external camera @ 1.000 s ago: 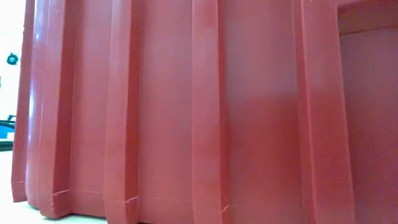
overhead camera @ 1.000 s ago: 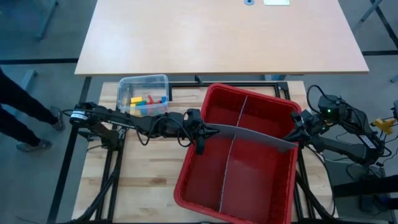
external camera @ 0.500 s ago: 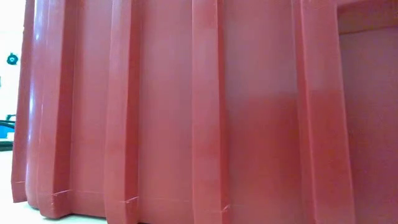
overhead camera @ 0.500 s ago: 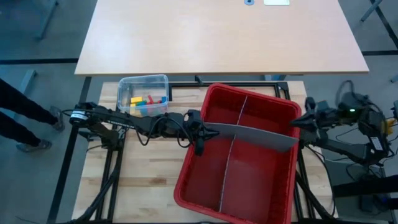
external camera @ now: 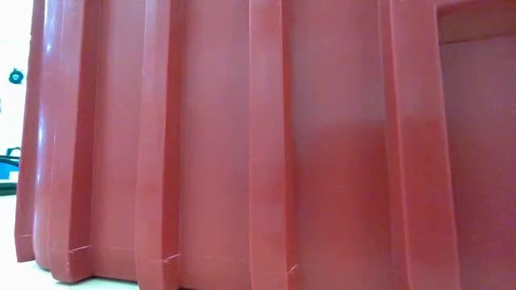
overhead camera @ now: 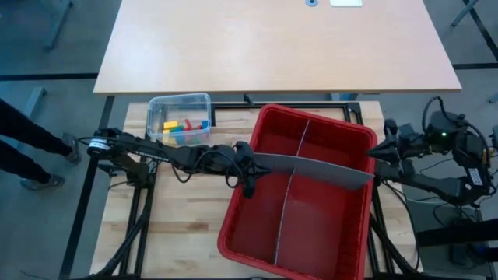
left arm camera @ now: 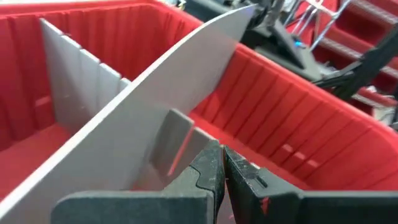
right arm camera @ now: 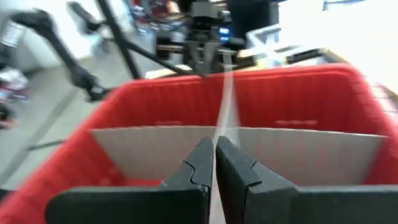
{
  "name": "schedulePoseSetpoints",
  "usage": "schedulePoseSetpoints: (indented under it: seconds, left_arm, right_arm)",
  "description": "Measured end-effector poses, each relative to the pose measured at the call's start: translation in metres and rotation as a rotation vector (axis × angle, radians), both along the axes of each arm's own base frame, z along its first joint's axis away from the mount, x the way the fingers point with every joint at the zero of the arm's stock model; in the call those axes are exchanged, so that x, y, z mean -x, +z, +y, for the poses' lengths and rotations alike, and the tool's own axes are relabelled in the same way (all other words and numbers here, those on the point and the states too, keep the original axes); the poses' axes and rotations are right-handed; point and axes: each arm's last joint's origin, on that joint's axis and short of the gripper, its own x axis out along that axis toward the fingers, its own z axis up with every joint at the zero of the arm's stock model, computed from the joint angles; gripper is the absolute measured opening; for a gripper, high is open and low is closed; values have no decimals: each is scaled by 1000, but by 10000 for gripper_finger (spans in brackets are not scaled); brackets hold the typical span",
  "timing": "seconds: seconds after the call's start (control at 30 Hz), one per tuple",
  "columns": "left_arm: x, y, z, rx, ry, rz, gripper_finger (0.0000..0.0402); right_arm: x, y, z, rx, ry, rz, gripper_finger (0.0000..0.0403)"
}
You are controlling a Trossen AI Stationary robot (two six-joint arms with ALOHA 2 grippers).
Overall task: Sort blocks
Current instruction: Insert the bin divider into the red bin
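Left gripper clamps a long grey slotted divider panel across the red plastic bin; right gripper (fingers together) risks jarring it loose.

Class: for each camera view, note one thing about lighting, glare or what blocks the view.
High view: even light, the blocks show clearly in the clear tub. Low view: the red bin wall blocks nearly everything; bright washed-out strip at the left edge. Left wrist view: the grey divider hides part of the bin. Right wrist view: glare at upper right.
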Motion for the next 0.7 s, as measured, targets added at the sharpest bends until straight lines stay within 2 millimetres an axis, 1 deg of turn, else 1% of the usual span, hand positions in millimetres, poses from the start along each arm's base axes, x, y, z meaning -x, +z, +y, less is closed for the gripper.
schedulePoseSetpoints:
  seconds: [0.13,0.33,0.43,0.57,0.7]
  left_arm:
    - [-2,-9,0,-5,12,48,0]
    - [-11,-25,1,-4,29,91,0]
    - [-14,-30,2,-2,41,101,0]
    - [-15,-31,4,-2,64,105,0]
    - [-16,-35,12,-1,101,121,0]
  right_arm:
    - [-3,-6,-4,45,-49,75,0]
    - [-7,-11,-6,43,-48,92,0]
    - [-9,-13,-6,34,-50,96,0]
    - [-10,-14,-7,33,-50,99,0]
    - [-12,-14,-9,46,-65,107,0]
